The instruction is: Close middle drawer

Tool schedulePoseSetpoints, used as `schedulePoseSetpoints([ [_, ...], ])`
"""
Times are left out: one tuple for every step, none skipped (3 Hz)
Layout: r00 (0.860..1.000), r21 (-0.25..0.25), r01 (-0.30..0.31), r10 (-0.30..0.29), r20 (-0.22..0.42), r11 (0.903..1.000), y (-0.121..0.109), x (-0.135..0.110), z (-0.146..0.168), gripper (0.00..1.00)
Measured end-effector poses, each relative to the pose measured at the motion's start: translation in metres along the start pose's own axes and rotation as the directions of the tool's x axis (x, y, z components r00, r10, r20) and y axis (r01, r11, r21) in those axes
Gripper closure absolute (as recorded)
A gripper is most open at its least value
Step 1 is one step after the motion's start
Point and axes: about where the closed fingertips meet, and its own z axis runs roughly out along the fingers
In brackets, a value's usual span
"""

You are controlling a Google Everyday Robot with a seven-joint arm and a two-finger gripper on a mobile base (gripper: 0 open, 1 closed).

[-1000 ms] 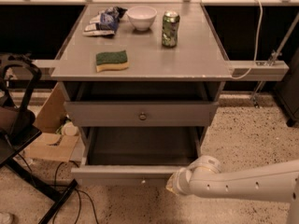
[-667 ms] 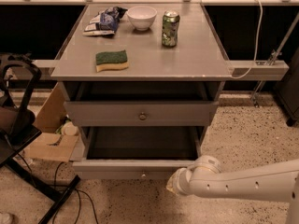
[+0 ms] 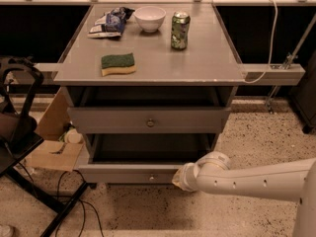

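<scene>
The middle drawer (image 3: 118, 174) stands pulled out of the grey cabinet, its flat front low in the camera view with a small round knob (image 3: 151, 177). Its dark tray (image 3: 148, 148) looks empty. My gripper (image 3: 178, 179) is at the end of the white arm (image 3: 247, 181) that comes in from the right. It rests against the right part of the drawer front, just right of the knob. The taller top drawer (image 3: 148, 120) with the brassy knob (image 3: 150, 123) sits above it, a little way out.
On the cabinet top (image 3: 197, 63) lie a green-yellow sponge (image 3: 118, 63), a white bowl (image 3: 149, 18), a green can (image 3: 180, 30) and a snack bag (image 3: 108, 22). A cardboard box (image 3: 52, 147), a black chair (image 3: 19, 132) and floor cables (image 3: 64, 191) are at the left.
The middle drawer has slid back into the cabinet by a short way. My gripper and arm have moved with it toward the cabinet.
</scene>
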Motion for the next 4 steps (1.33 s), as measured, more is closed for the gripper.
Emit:
schedulePoseSetpoints([
  [0.999,0.032,-0.008,0.007,0.038,0.9995,-0.028,-0.017,0.005,1.0],
  [0.998,0.047,-0.017,0.014,0.06,0.9988,-0.05,-0.031,0.015,1.0],
  [0.998,0.031,-0.034,0.033,0.057,0.9989,-0.058,-0.036,0.032,1.0],
  [0.997,0.005,-0.063,0.063,0.046,0.998,-0.061,-0.035,0.049,1.0],
])
